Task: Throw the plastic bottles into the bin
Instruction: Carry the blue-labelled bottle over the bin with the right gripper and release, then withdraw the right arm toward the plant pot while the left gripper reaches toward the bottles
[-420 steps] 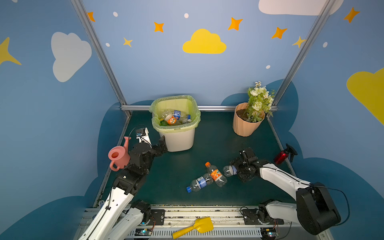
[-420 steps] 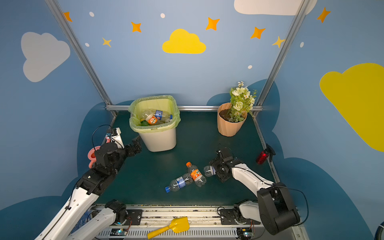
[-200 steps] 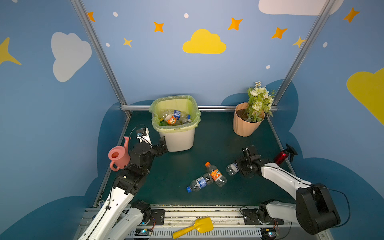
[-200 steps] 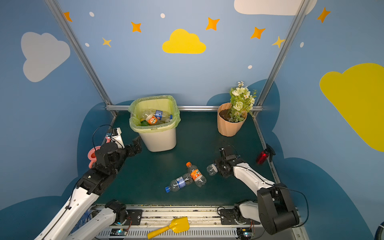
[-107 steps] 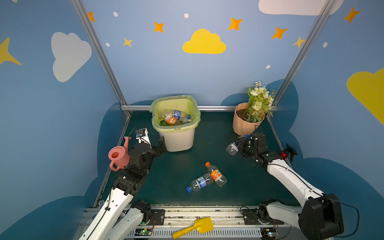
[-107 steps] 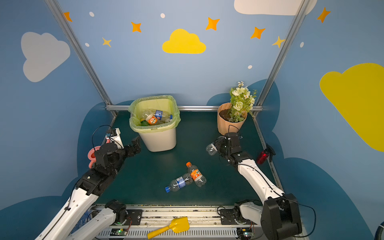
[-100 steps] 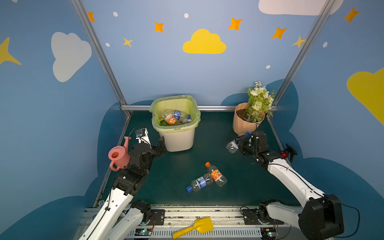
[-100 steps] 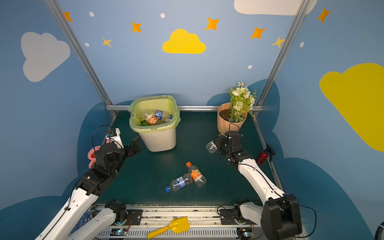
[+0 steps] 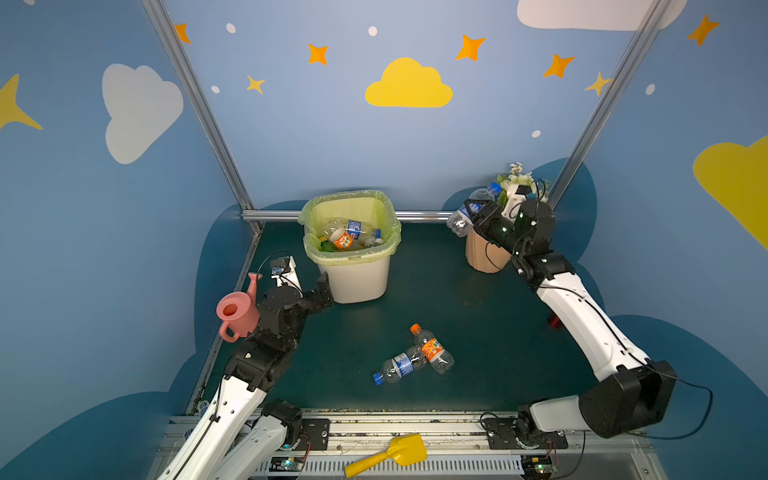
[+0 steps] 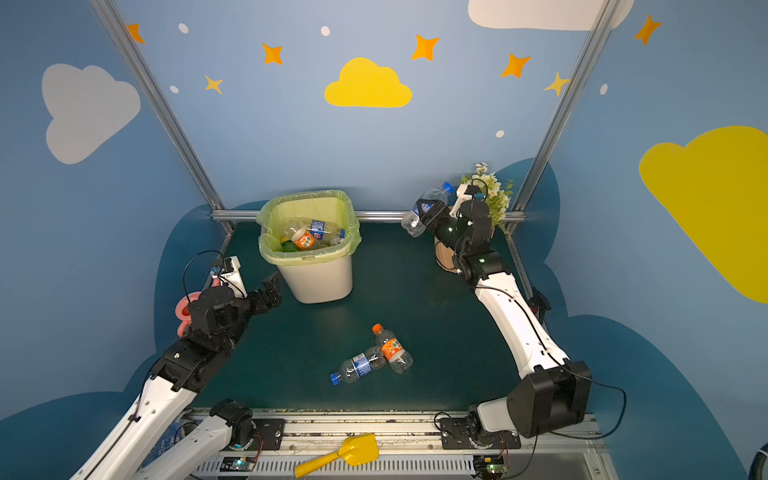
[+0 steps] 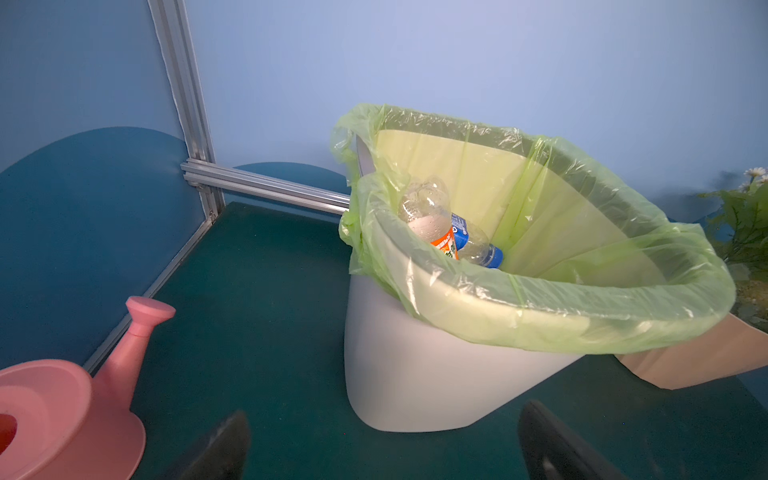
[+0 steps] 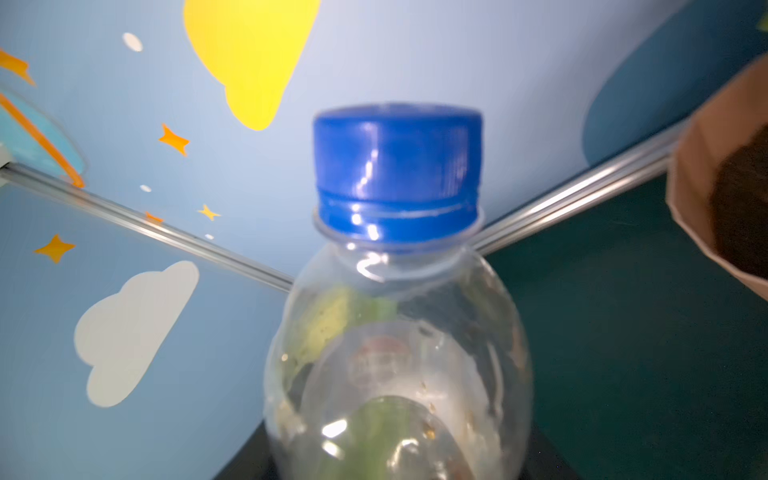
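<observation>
My right gripper (image 9: 477,211) is shut on a clear plastic bottle (image 9: 467,208) with a blue cap and holds it high in front of the flower pot at the back right. In the right wrist view that bottle (image 12: 399,332) fills the space between the jaws. The off-white bin (image 9: 353,278) with its green bag stands at the back, left of centre, with several bottles (image 9: 349,237) inside. Two more bottles lie touching on the floor: an orange-label one (image 9: 430,349) and a blue-label one (image 9: 401,365). My left gripper (image 9: 322,291) stands open and empty beside the bin's left wall (image 11: 415,374).
A pink watering can (image 9: 237,311) stands by the left arm. A peach flower pot (image 9: 484,259) with flowers sits behind the right gripper. A red spray bottle (image 9: 555,322) peeks from behind the right arm. A yellow scoop (image 9: 390,455) lies on the front rail.
My right gripper has lifted the blue-cap bottle off the floor and carried it up and back, in front of the flower pot. The left arm has not moved.
</observation>
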`<action>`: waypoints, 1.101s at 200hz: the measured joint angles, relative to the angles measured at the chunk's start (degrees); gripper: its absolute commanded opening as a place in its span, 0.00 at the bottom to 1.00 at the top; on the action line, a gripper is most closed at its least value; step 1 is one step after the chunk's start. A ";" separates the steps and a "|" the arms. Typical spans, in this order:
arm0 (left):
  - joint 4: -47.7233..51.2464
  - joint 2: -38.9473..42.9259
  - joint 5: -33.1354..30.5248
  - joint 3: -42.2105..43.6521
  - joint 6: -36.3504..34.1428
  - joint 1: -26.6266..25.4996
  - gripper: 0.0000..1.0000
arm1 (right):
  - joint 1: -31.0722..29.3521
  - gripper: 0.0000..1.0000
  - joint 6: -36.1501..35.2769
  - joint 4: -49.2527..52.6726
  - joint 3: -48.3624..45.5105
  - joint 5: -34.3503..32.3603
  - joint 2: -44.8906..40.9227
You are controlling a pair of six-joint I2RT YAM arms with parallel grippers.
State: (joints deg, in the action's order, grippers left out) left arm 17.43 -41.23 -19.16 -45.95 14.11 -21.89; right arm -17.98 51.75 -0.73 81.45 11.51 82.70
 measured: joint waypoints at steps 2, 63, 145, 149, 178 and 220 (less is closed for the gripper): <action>0.02 0.04 0.00 0.00 0.02 0.00 1.00 | -0.07 0.54 -0.02 -0.13 0.46 0.20 0.26; 0.20 1.20 -0.46 0.00 0.28 -0.02 1.00 | -12.33 0.60 -3.17 -2.40 22.45 8.46 17.84; 2.62 3.13 -1.16 0.00 0.33 -0.04 1.00 | -16.02 0.92 -16.33 21.66 39.41 11.39 28.68; 2.62 3.19 -1.16 0.00 0.37 -0.04 1.00 | -15.76 0.92 -16.81 21.90 39.23 11.10 27.80; 2.60 2.71 -1.09 0.00 0.72 -0.33 1.00 | -13.51 0.93 -18.97 20.61 32.70 7.41 16.96; 2.62 1.57 -1.11 -0.02 -0.42 -2.89 1.00 | -8.63 0.92 -18.67 13.57 17.86 5.66 4.48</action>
State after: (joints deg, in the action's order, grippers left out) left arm 20.05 -39.66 -20.27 -45.98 13.69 -24.77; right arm -26.61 33.08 12.84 99.31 17.17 87.18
